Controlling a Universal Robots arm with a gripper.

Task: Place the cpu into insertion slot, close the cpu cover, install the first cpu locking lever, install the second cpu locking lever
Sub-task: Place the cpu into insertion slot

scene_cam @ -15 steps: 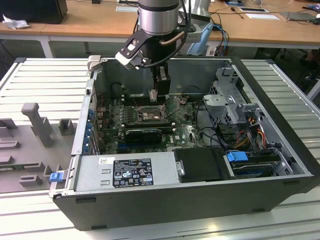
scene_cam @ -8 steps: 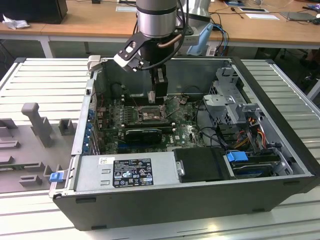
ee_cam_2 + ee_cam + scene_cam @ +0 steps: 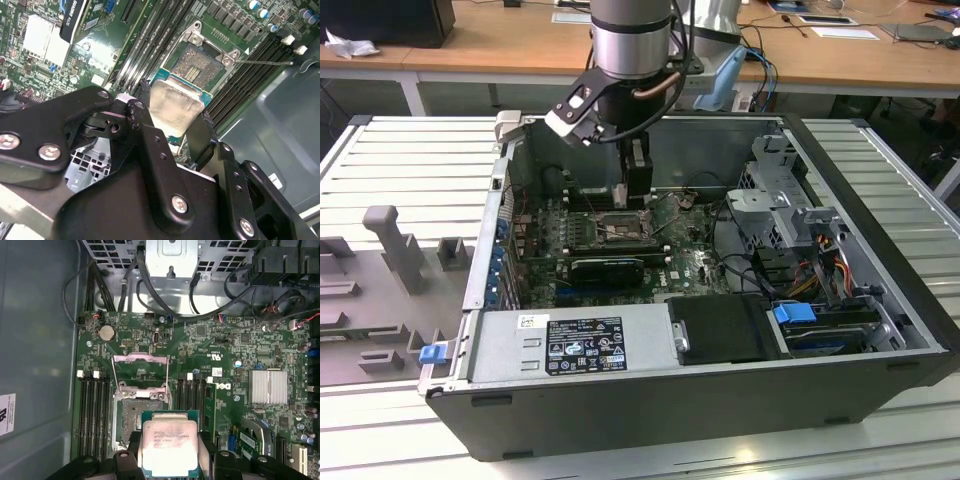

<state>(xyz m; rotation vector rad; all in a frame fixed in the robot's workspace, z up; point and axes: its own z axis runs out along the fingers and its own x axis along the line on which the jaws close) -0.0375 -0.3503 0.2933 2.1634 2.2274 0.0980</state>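
Pinched the cpu (image 3: 167,437) flat by opposite edges in the claw (image 3: 170,456), level for seating; hovered with the bare insertion slot (image 3: 135,421) just beneath, cpu cover (image 3: 137,359) flipped open beyond.

Bright even light, glare on the cpu (image 3: 175,107)
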